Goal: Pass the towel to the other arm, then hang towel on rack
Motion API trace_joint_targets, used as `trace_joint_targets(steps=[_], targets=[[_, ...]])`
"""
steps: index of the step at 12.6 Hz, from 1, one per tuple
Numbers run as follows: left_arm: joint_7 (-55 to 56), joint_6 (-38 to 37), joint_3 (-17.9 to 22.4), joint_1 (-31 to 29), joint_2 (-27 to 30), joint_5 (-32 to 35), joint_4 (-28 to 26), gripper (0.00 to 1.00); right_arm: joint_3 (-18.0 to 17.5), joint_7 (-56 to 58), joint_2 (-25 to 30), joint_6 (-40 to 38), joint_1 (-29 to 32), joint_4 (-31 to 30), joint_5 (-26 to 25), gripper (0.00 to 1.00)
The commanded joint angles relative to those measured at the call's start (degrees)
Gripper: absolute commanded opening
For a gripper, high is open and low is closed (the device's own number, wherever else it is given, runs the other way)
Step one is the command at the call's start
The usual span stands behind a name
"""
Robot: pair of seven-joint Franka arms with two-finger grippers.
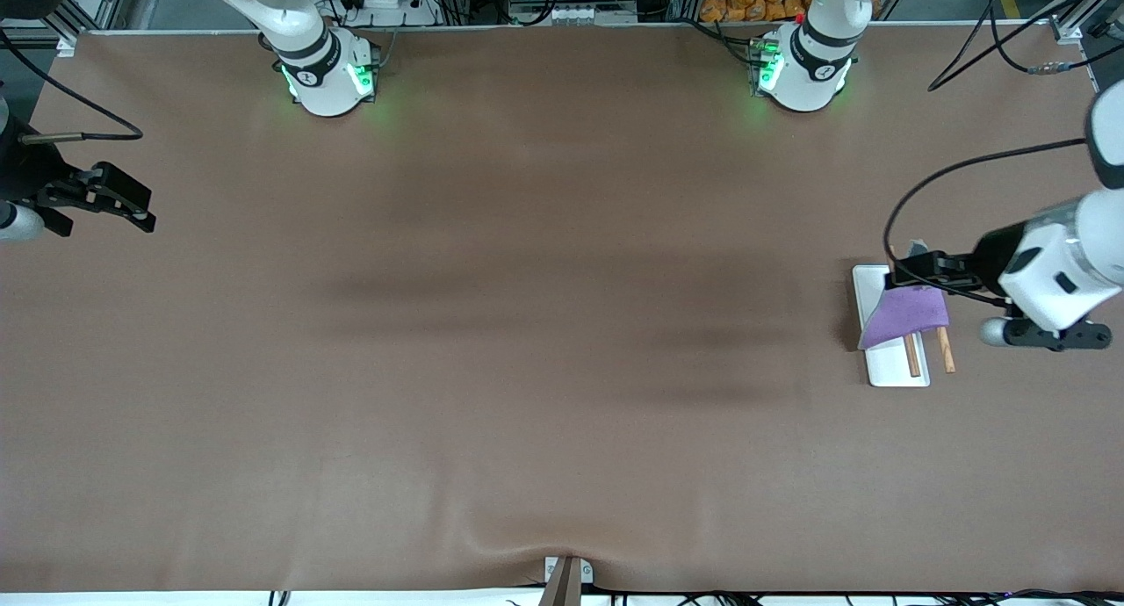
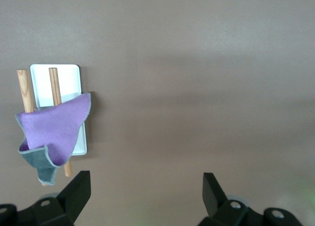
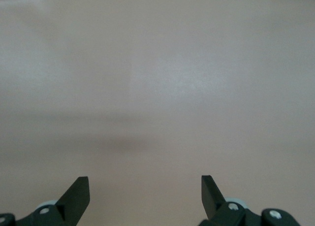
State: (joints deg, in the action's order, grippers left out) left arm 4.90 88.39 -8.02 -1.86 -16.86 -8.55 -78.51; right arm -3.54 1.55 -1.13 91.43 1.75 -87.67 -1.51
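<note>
Towel (image 1: pixel 904 314) draped over the wooden rods of the rack (image 1: pixel 887 373), purple face up, one dark grey corner hanging down at the edge. In the left wrist view, towel (image 2: pixel 54 130) covering the middle of the two wooden rods (image 2: pixel 54 85) and part of the white base plate (image 2: pixel 69 76); rack (image 2: pixel 81 137) standing on the brown tabletop (image 1: pixel 527 325) at the left arm's end.

Left gripper (image 1: pixel 913 272) up in the air over the rack, high above the upper edge of the towel. Fingers (image 2: pixel 76 189) spread wide apart, nothing between them, no hold on the cloth. Seen from the left wrist, towel just outside one fingertip, not in the gap; only bare tabletop (image 2: pixel 197 88) between the two fingers.

Right gripper (image 1: pixel 118 204) waiting over the right arm's end of the tabletop, well apart from towel and rack. Fingers (image 3: pixel 76 191) also fully open and empty; between and ahead of them only plain tabletop (image 3: pixel 157 88).

Towel hung on the rack, free of both grippers.
</note>
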Motion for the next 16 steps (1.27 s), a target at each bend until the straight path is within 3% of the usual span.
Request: trace_joint_targets(steps=[1,8,11,13,15,16], targets=[[1.5,-2.1,0.5,1.2,4.3,2.3,-1.7,1.00,-0.2,0.3,-0.7,-1.0,0.3,1.5,-0.4,1.00],[2.8,-2.5,-0.9,0.7,10.9,4.9,-2.3,1.00,-0.2,0.0,-0.7,-2.3,0.3,1.5,-0.5,1.00],[10.7,-1.0,-0.9,0.9,12.1,5.3,-3.0,1.00,-0.2,0.0,-0.7,-2.2,0.3,1.5,-0.5,1.00],[11.2,0.3,-1.4,0.9,14.6,6.2,-6.4,1.00,-0.2,0.0,-0.7,-2.2,0.3,1.5,-0.4,1.00],[9.9,4.9,-1.6,0.9,19.3,6.4,-14.0,1.00,-0.2,0.0,-0.7,-2.3,0.3,1.5,-0.4,1.00],[9.4,4.2,-1.1,1.2,19.5,6.5,-14.1,1.00,-0.2,0.0,-0.7,-2.3,0.3,1.5,-0.5,1.00]])
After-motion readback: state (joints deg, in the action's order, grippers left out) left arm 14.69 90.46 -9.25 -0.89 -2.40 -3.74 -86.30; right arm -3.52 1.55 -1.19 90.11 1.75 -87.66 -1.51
